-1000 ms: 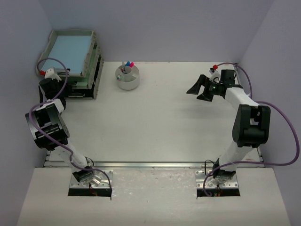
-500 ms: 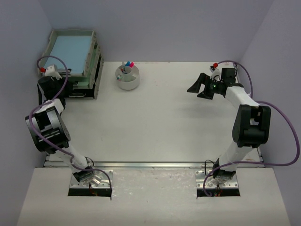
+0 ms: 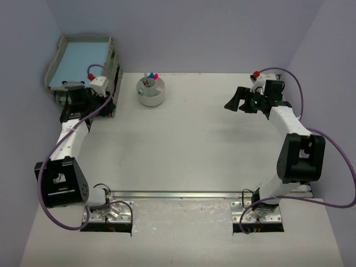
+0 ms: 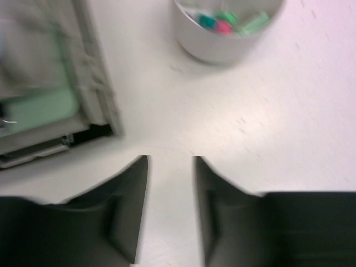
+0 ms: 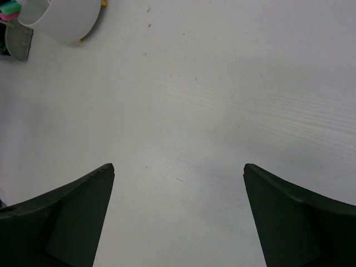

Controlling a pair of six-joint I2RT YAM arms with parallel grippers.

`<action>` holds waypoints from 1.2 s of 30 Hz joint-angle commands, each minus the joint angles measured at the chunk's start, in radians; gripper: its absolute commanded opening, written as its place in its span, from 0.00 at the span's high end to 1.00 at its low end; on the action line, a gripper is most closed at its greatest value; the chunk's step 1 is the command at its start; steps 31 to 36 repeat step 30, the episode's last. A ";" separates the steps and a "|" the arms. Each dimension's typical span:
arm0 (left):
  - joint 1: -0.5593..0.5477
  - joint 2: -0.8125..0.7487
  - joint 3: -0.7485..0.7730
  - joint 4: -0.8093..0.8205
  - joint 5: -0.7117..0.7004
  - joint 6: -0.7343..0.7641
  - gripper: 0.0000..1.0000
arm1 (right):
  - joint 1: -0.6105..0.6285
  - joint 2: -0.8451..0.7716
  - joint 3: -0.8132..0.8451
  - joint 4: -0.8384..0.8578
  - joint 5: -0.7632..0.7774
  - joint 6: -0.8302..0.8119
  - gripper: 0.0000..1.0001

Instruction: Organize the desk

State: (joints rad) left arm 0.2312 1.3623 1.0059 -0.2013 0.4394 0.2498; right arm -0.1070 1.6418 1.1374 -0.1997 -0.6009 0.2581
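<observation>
Judging from how things lie, the step in hand looks like the tail end of a put-away at the stacked trays (image 3: 86, 38) in the far left corner. The desk (image 3: 183, 144) stretches out white and wide before both arms, with no loose item visible on it.

The left gripper (image 4: 171, 161) hangs just beside the trays' near corner, its jaws parted by only a narrow slot with nothing between them. The right gripper (image 5: 178, 167) hovers over the far right of the desk, spread wide and empty.

The next move calls for drawing the left arm clear without catching the tray wall, then looking for anything not yet tidied (the frames show no candidate).

The overhead view alone shows the blue sheet (image 3: 78, 61) lying in the top tray, and the pen holder (image 3: 151, 100) standing between the two arms at the far edge. The left wrist view alone shows the slot between the fingers and a lower shelf. Something pale green sits there, possibly paper, but the blur makes it hard to tell. It also catches the markers (image 4: 222, 21) in the holder. The right wrist view confirms bare desk between its fingers.
</observation>
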 commanded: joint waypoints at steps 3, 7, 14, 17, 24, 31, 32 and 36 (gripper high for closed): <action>-0.153 0.008 0.032 -0.332 -0.075 0.056 0.00 | 0.009 -0.099 -0.126 0.103 0.180 -0.157 0.01; -0.154 0.063 0.075 -0.409 -0.082 0.014 0.00 | 0.009 -0.150 -0.202 0.133 0.237 -0.179 0.01; -0.154 0.052 0.051 -0.358 -0.080 -0.067 0.00 | 0.009 -0.242 -0.315 0.128 0.245 -0.203 0.01; -0.154 0.034 0.017 -0.335 -0.064 -0.075 0.00 | 0.009 -0.268 -0.345 0.125 0.252 -0.223 0.01; -0.154 -0.006 -0.006 -0.264 -0.125 -0.056 0.00 | 0.009 -0.302 -0.383 0.128 0.253 -0.228 0.01; -0.166 -0.001 0.006 -0.267 -0.124 -0.051 0.00 | 0.009 -0.310 -0.386 0.134 0.248 -0.233 0.01; -0.166 -0.001 0.006 -0.267 -0.124 -0.051 0.00 | 0.009 -0.310 -0.386 0.134 0.248 -0.233 0.01; -0.166 -0.001 0.006 -0.267 -0.124 -0.051 0.00 | 0.009 -0.310 -0.386 0.134 0.248 -0.233 0.01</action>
